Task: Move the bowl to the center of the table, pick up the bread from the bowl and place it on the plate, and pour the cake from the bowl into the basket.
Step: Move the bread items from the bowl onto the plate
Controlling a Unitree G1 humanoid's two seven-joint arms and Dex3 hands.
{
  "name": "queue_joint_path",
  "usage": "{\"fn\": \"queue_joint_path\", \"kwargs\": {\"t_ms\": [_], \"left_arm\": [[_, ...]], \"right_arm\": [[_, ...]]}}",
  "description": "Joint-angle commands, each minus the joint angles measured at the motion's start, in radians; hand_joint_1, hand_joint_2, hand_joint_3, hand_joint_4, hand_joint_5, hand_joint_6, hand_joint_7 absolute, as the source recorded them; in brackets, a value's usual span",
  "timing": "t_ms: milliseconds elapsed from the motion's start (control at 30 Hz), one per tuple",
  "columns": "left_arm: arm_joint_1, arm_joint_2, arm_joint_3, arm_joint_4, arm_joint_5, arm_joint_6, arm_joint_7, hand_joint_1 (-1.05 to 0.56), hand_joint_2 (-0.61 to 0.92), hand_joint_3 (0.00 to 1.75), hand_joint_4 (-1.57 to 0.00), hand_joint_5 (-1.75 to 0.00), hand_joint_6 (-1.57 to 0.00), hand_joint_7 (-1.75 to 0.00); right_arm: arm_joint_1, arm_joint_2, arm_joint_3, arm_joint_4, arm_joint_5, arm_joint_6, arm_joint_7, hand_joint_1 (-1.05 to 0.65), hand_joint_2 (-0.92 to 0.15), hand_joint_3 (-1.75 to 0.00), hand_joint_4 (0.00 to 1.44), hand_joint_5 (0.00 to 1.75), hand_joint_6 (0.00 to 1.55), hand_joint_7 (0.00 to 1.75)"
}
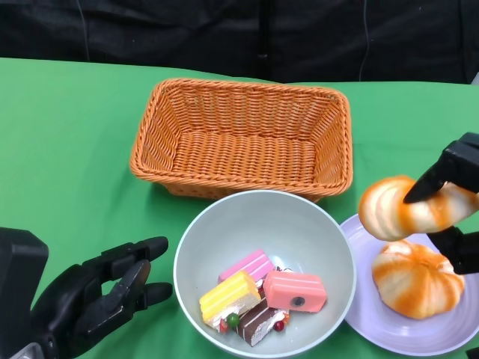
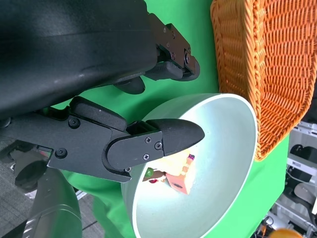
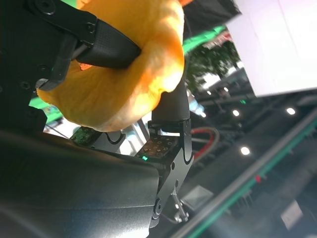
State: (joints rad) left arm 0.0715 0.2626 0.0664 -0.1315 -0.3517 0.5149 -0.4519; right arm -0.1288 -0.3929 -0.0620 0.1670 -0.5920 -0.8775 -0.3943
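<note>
Head view looks down; left wrist view shares its bowl (image 1: pixel 263 224) (image 2: pixel 223 163) close up.

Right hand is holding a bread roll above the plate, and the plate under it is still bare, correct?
Not quite. The right hand does hold a bread roll above the plate, but the plate is not bare: the head view shows another bread roll already lying on it.

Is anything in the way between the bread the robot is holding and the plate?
Yes. Another bread roll already lies on the purple plate, right under the held bread in the right hand. Bare plate shows beside it and in front of it.
</note>
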Motion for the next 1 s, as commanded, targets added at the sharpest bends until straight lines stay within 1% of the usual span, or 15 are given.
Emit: {"fn": "queue_joint_path", "kwargs": {"t_ms": [33,167,333,467,533,567,600,633,667,700,733,767,800,900,1000], "left_arm": [[0.009,0.025,0.022,-0.012,-0.010,0.015,-0.004,-0.67,0.92,0.61,-0.12,-0.68,-0.33,0.00],[0.010,0.024,0.027,-0.021,-0.016,0.028,0.002,-0.67,0.92,0.61,-0.13,-0.69,-0.34,0.00],[0.008,0.022,0.026,-0.012,-0.014,0.017,-0.006,-0.66,0.92,0.61,-0.11,-0.68,-0.34,0.00],[0.014,0.025,0.023,-0.024,-0.011,0.021,-0.003,-0.66,0.92,0.61,-0.12,-0.69,-0.34,0.00],[0.015,0.029,0.019,-0.027,-0.004,0.019,-0.002,-0.67,0.92,0.60,-0.13,-0.70,-0.35,-0.01],[0.015,0.030,0.017,-0.027,-0.001,0.017,-0.002,-0.67,0.92,0.60,-0.13,-0.70,-0.35,-0.01],[0.015,0.030,0.017,-0.028,-0.001,0.019,-0.002,-0.67,0.92,0.60,-0.13,-0.70,-0.35,-0.01],[0.014,0.029,0.017,-0.029,-0.002,0.021,-0.001,-0.67,0.92,0.60,-0.13,-0.70,-0.35,-0.01],[0.014,0.029,0.018,-0.030,-0.003,0.022,-0.001,-0.67,0.92,0.60,-0.13,-0.70,-0.35,-0.01],[0.016,0.029,0.018,-0.029,-0.006,0.020,-0.004,-0.67,0.92,0.59,-0.14,-0.70,-0.35,-0.01],[0.017,0.029,0.019,-0.028,-0.008,0.017,-0.007,-0.67,0.92,0.59,-0.13,-0.69,-0.34,0.00],[0.020,0.029,0.020,-0.030,-0.009,0.016,-0.007,-0.67,0.92,0.59,-0.13,-0.69,-0.34,0.00],[0.021,0.029,0.021,-0.032,-0.009,0.016,-0.006,-0.67,0.92,0.59,-0.13,-0.70,-0.34,0.00],[0.025,0.036,0.026,-0.042,-0.010,0.023,-0.005,-0.68,0.92,0.59,-0.14,-0.70,-0.35,-0.01],[0.025,0.043,0.031,-0.043,-0.015,0.021,-0.014,-0.68,0.92,0.59,-0.13,-0.70,-0.35,-0.01]], "right_arm": [[-0.002,-0.005,0.009,0.033,-0.030,0.012,-0.013,0.02,0.06,-1.75,1.07,1.75,1.01,1.42],[-0.026,-0.007,0.039,0.121,-0.065,0.005,-0.043,0.10,0.07,-1.75,1.06,1.75,1.02,1.39],[-0.062,-0.015,0.086,0.249,-0.118,0.023,-0.091,0.11,0.06,-1.75,1.04,1.75,1.01,1.36],[-0.066,-0.029,0.116,0.291,-0.109,0.032,-0.072,0.07,-0.03,-1.69,1.01,1.70,1.00,1.27],[-0.061,-0.038,0.129,0.282,-0.106,0.062,-0.036,0.01,-0.21,-1.37,0.97,1.37,0.98,0.90],[-0.056,-0.043,0.135,0.268,-0.108,0.087,-0.013,-0.01,-0.26,-1.28,0.97,1.28,1.01,0.76],[-0.046,-0.054,0.145,0.241,-0.105,0.125,0.043,-0.03,-0.30,-1.16,0.85,1.05,0.93,0.53],[-0.038,-0.063,0.153,0.219,-0.100,0.154,0.084,-0.05,-0.36,-1.02,0.73,0.88,0.84,0.37],[-0.032,-0.069,0.158,0.201,-0.094,0.176,0.115,-0.06,-0.40,-0.93,0.68,0.77,0.80,0.28],[-0.015,-0.091,0.167,0.157,-0.075,0.212,0.199,-0.07,-0.43,-0.88,0.65,0.72,0.78,0.22],[-0.001,-0.107,0.172,0.123,-0.058,0.239,0.258,-0.16,-0.60,-0.54,0.46,0.55,0.61,0.11],[0.017,-0.127,0.177,0.070,-0.045,0.281,0.333,-0.19,-0.70,-0.33,0.40,0.48,0.56,0.06],[0.033,-0.144,0.179,0.019,-0.034,0.324,0.400,-0.29,-0.80,-0.18,0.30,0.41,0.48,0.03],[0.079,-0.187,0.176,-0.139,0.000,0.436,0.564,-0.42,-0.89,-0.05,0.19,0.35,0.39,0.00],[0.110,-0.224,0.163,-0.282,0.021,0.538,0.698,-0.49,-0.92,-0.03,0.14,0.32,0.35,0.00]]}}
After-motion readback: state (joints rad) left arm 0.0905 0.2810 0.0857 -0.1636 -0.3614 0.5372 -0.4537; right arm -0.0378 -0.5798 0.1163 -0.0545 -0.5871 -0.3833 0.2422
